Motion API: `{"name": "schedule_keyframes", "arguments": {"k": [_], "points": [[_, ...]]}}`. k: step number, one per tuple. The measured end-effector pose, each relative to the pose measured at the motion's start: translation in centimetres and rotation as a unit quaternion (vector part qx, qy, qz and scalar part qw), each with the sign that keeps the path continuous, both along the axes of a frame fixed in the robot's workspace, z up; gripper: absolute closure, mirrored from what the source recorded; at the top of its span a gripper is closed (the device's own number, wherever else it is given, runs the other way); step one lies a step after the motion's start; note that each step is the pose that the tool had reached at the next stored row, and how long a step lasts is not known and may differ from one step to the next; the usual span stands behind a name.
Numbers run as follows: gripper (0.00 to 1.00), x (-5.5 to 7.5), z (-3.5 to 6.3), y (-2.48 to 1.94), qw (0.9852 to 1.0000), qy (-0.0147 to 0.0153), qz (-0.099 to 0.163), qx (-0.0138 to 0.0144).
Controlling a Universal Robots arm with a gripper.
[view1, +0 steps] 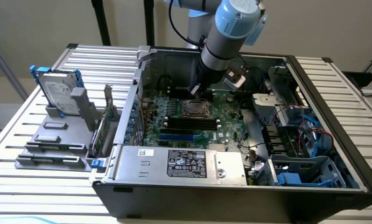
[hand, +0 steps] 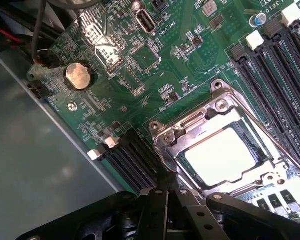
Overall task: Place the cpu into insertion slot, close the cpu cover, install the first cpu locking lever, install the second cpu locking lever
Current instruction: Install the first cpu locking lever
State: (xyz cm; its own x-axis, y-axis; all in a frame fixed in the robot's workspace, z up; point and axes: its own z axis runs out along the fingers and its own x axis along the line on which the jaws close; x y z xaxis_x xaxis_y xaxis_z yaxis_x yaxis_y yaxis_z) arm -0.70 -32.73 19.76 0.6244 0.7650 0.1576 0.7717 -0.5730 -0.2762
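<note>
While the claw (hand: pixel 166 192), pressed together, bears down beside the cpu cover (hand: pixel 190 131) over the cpu (hand: pixel 221 156), slipping sideways could scrape the green board.

A worktop (view1: pixel 335 84) of ribbed silvery slats is seen in the exterior view. An open black computer case (view1: pixel 235 196) is laid on its side on it. Toward the exterior view's left, a grey holder rack (view1: pixel 55 140) is set on the slats, with a hard drive (view1: pixel 55 91) stood upright in it.
</note>
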Motion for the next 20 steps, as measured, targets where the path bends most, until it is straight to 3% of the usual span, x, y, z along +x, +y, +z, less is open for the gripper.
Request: {"name": "schedule_keyframes", "arguments": {"k": [20], "points": [[0.89,0.32,-0.33,0.0,0.9999,0.0,0.014,0.0001]]}}
